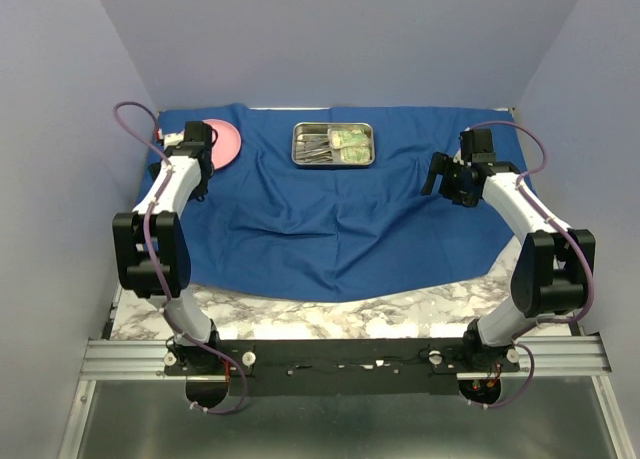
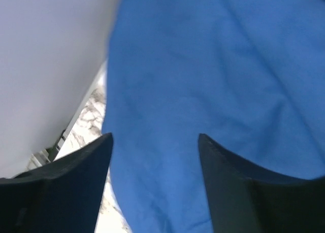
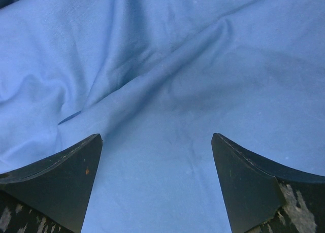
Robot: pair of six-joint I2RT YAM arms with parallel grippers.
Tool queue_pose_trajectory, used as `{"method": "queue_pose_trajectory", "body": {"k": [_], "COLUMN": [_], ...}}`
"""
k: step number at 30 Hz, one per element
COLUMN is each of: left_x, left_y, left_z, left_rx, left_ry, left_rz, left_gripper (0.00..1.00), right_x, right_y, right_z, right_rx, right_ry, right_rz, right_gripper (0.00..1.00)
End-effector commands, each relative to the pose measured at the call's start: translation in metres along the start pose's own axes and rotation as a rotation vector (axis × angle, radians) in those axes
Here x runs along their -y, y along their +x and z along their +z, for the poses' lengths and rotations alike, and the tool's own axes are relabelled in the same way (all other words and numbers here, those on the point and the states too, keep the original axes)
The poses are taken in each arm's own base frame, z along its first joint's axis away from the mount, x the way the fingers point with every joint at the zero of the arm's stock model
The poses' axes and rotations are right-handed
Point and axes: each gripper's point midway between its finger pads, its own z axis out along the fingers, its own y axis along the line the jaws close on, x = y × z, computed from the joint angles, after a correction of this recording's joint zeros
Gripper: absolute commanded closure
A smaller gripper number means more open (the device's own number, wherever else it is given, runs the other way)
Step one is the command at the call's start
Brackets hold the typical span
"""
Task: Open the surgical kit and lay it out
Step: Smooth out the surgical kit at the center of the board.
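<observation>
Tray location first: small rectangular steel tray (image 1: 295, 145) sits at far centre of large royal-blue cloth wrap (image 1: 300, 229), long axis running left-right across the table. Inside it, thin silver forceps (image 1: 315, 151) lie in the left half and 2 clear yellow-green packets (image 1: 350, 139) in the right half; nothing is laid out yet. Cloth is spread open but wrinkled, with creases running toward the tray.

Left gripper (image 2: 155, 139) hangs over the cloth's left edge, jaws spread with nothing between them; tray lies to its right. Right gripper (image 3: 157, 136) hangs over a crease on the cloth's right part, jaws also spread and empty; tray lies to its left and a bit farther back. Right gripper is clearly nearer the tray. Next move is likely a reach inward: packets on the right arm's side, forceps on the left arm's.

Round pink dish (image 1: 228, 144) sits at the cloth's far-left corner, partly hidden by the left wrist. White-grey marble table (image 1: 330, 314) shows past the cloth's near edge. Pale lavender walls (image 1: 60, 79) close in on 3 sides, so both flanks are tight.
</observation>
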Motion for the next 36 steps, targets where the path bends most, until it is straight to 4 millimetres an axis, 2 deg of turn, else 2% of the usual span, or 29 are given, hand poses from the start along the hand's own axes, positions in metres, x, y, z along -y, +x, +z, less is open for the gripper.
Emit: {"method": "queue_pose_trajectory", "body": {"k": [1,2,3,6,7,8,10,11,13,14,15,18,22,26,36], "left_x": [0.069,0.085,0.089,0.086,0.078,0.062,0.045,0.022,0.0,-0.015,-0.03,-0.062,-0.086,-0.092,-0.084], "left_y": [-0.016,-0.011,-0.009,0.0,0.0,0.011,0.023,0.037,0.047,0.061,0.066,0.081,0.1,0.109,0.093], "left_z": [-0.009,-0.006,-0.005,-0.011,-0.006,-0.004,0.002,0.01,0.018,0.018,0.024,0.033,0.051,0.064,0.09], "left_rx": [0.029,-0.008,-0.026,-0.048,-0.051,-0.082,-0.12,-0.149,-0.157,-0.159,-0.162,-0.143,-0.193,-0.221,-0.237], "left_ry": [0.191,0.24,0.254,0.299,0.3,0.295,0.307,0.278,0.252,0.229,0.193,0.116,0.064,0.046,0.051], "left_rz": [0.102,0.099,0.087,-0.017,-0.077,-0.15,-0.242,-0.321,-0.413,-0.45,-0.517,-0.628,-0.761,-0.785,-0.734], "left_gripper": [0.21,0.21,0.21,0.21,0.21,0.21,0.21,0.21,0.21,0.22,0.23,0.25,0.31,0.34,0.43], "right_x": [-0.01,-0.011,-0.013,-0.017,-0.017,-0.019,-0.021,-0.023,-0.026,-0.027,-0.028,-0.031,-0.034,-0.031,-0.029], "right_y": [-0.001,-0.001,-0.002,-0.004,-0.004,-0.005,-0.002,-0.001,-0.001,0.0,0.001,0.003,0.005,0.009,0.02], "right_z": [0.005,0.004,0.004,0.0,-0.002,-0.003,-0.003,-0.003,-0.003,-0.003,-0.003,-0.003,-0.003,-0.002,0.0], "right_rx": [-0.017,-0.019,-0.022,-0.019,-0.016,-0.015,-0.025,-0.031,-0.034,-0.038,-0.039,-0.05,-0.056,-0.059,-0.076], "right_ry": [-0.051,-0.056,-0.063,-0.083,-0.088,-0.095,-0.111,-0.118,-0.128,-0.129,-0.133,-0.148,-0.157,-0.15,-0.159], "right_rz": [-0.018,-0.019,-0.019,-0.035,-0.035,-0.037,-0.035,-0.036,-0.04,-0.043,-0.045,-0.049,-0.055,-0.059,-0.065], "right_gripper": [0.03,0.04,0.04,0.04,0.04,0.04,0.04,0.04,0.04,0.04,0.04,0.04,0.04,0.04,0.04]}}
